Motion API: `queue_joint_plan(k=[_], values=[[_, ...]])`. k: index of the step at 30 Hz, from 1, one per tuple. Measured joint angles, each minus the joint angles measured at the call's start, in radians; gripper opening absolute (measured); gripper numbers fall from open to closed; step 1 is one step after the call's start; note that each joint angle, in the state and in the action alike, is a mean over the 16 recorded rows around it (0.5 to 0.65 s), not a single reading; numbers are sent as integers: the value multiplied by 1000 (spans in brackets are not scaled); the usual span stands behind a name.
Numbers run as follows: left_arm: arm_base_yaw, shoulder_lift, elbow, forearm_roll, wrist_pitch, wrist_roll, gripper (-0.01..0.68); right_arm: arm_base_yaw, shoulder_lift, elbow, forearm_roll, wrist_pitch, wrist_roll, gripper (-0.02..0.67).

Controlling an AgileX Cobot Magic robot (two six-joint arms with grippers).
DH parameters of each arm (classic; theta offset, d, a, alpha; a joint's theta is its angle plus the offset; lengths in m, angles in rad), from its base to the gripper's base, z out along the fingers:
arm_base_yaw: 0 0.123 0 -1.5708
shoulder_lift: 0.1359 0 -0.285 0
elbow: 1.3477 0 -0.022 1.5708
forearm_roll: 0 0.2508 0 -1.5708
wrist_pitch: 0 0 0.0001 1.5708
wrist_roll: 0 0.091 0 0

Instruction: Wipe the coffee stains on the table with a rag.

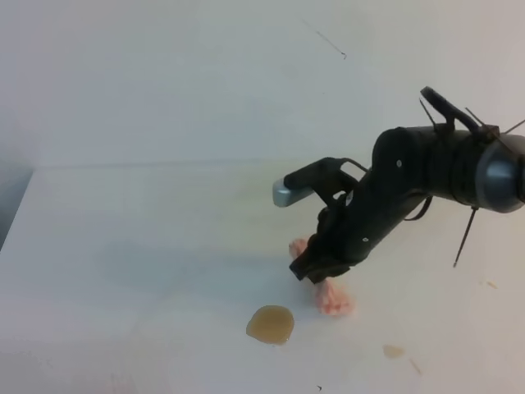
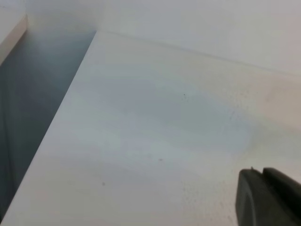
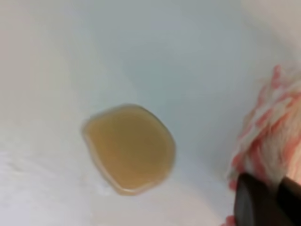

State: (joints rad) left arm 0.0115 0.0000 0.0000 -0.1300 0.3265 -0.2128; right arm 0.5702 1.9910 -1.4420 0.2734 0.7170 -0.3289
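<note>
My right gripper pinches the rag on the table, near its middle, just beside the coffee stains. Left gripper: holding nothing.

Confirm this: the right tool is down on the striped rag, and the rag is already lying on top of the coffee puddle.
Not quite. The right tool is down on the rag, but the rag lies beside the coffee puddle, with bare table between them. The puddle is whole and uncovered. The exterior high view shows the gap; the right wrist view agrees.
</note>
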Motion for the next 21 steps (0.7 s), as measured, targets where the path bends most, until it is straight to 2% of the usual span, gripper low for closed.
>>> queue_joint_plan(k=[9,15,21], values=[[0,0,0,0,0,0,1,109,2,-97,137,37,-87,30],[0,0,0,0,0,0,1,187,24,-121,139,45,-93,30],[0,0,0,0,0,0,1,220,70,-124,114,50,-78,30]])
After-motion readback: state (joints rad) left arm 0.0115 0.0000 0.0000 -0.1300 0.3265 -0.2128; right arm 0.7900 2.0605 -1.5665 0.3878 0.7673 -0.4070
